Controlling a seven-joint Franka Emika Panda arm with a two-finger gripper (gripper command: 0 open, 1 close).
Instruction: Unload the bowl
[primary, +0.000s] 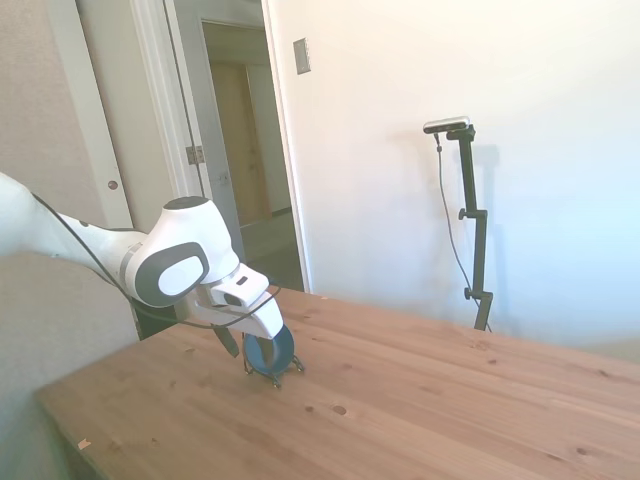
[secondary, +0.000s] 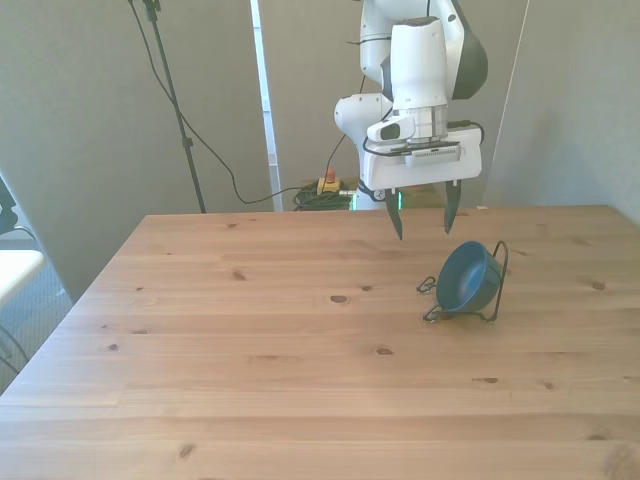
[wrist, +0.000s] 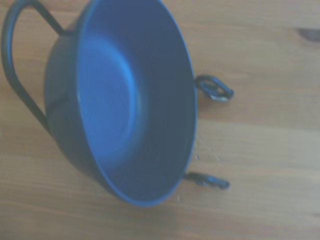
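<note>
Blue bowl (secondary: 468, 278) was seen propped on edge in a wire rack (secondary: 497, 283) at 3 o'clock on the table (secondary: 250, 360), its mouth faced toward 9 o'clock, rim plane near-upright. The gripper (secondary: 423, 220) was held empty, fingers spread wide, above it. A finger might be caught on the rack, so both could be dragged.

I saw the dark blue bowl (secondary: 468, 277) (primary: 268, 350) (wrist: 131, 102) tipped on edge, mouth facing nine o'clock in the front view, toward the table's three o'clock side.
</note>
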